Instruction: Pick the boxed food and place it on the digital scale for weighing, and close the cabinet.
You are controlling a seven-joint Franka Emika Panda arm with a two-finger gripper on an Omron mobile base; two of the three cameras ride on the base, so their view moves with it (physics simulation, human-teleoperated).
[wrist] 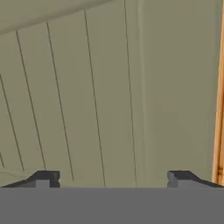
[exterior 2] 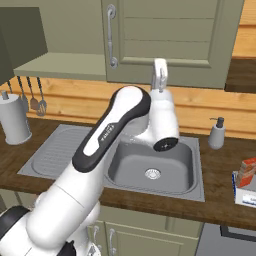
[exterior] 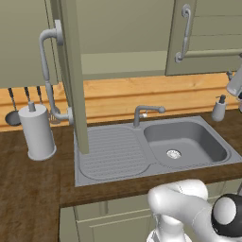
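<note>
While gripper [wrist: 113,177] is raised before panelled door of cabinet [exterior 2: 165,35], tips are seen spread wide, nothing held. Boxed food [exterior 2: 247,172] is seen at 4 o'clock in right base view, on digital scale [exterior 2: 246,195]. Sink [exterior: 186,142] basin: drain visible, nothing else made out.

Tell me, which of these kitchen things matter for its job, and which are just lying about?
For the job:
- small orange-red carton of boxed food on the flat white digital scale
- olive-grey wall cabinet, left door swung open
- open claw facing a panelled cabinet door

Just lying about:
- grey sink
- white paper towel roll
- grey soap dispenser
</note>
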